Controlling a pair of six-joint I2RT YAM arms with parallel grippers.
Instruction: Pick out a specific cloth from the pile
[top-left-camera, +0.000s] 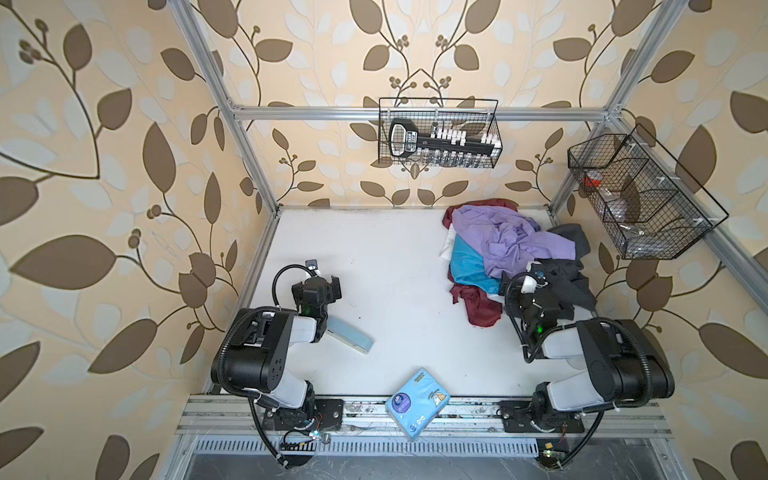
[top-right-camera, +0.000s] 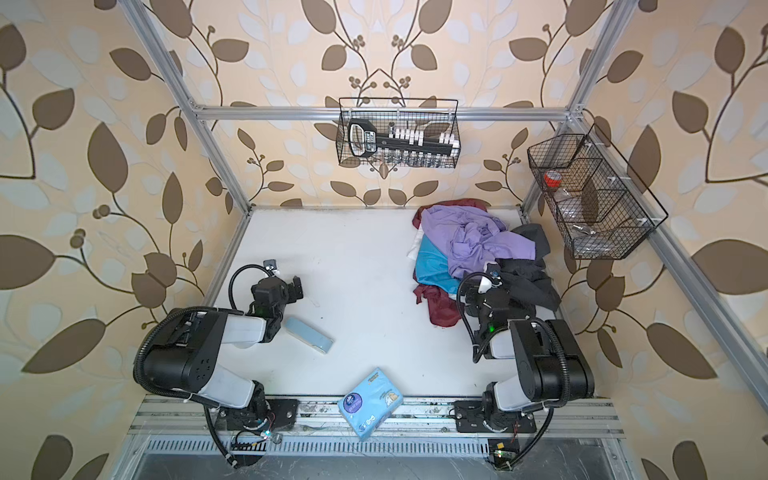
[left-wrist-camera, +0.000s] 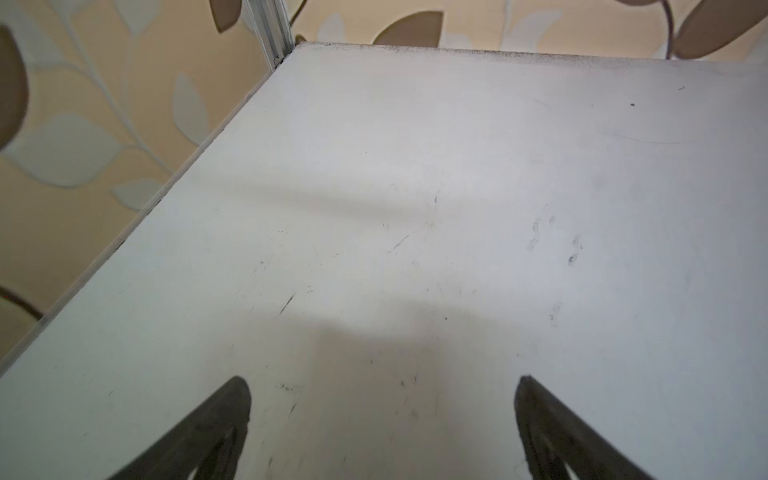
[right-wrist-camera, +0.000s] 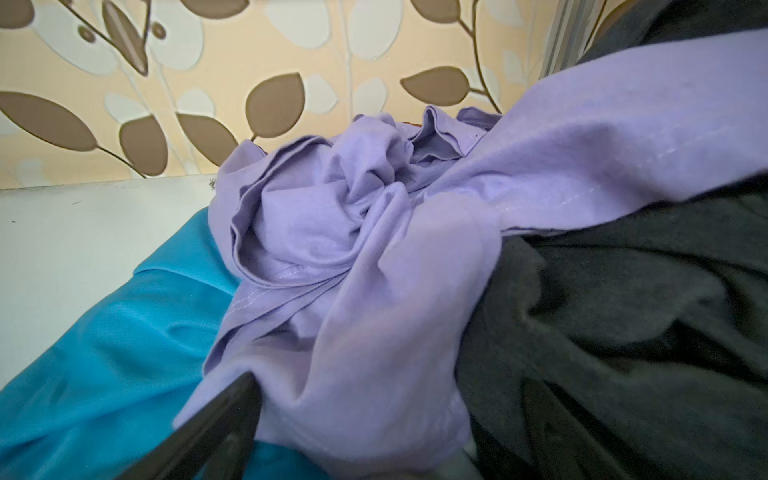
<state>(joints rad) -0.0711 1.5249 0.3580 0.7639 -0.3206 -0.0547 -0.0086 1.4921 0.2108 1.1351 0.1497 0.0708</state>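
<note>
1. Right hand (right-wrist-camera: 390, 382) is seen with its fingers (right-wrist-camera: 232, 415) spread wide; a fold of lilac cloth (right-wrist-camera: 374, 257) lies between them, and nothing is clamped.
2. The cloth (top-left-camera: 469, 266) is found on the left flank of the pile (top-left-camera: 519, 249), at the far right of the bench (top-left-camera: 374, 257), in both top views. Its far and right parts are covered by the lilac cloth, while its left edge is exposed. In the right wrist view it is seen just beside one finger, under the lilac fold.
3. Maroon cloth (top-left-camera: 482, 307) is seen beneath the cloth at the pile's near end and again at its far end. A strip of white (top-left-camera: 446, 245) shows at the left edge. Grey cloth (top-left-camera: 575, 286) is spread on the right, partly hidden by the right wrist.
4. The left hand (left-wrist-camera: 382, 380) is held over bare bench with its fingers apart and nothing between them, well apart from the pile.
5. A pale blue case (top-left-camera: 351, 338) is laid just beside the left arm, one end hidden under it.
6. A pack (top-left-camera: 417, 401) is laid at the near edge of the bench, between the two arm bases, overhanging the rail.
7. Two wire baskets are hung on the frame: one (top-left-camera: 438, 133) at the back, one (top-left-camera: 640, 195) on the right.
</note>
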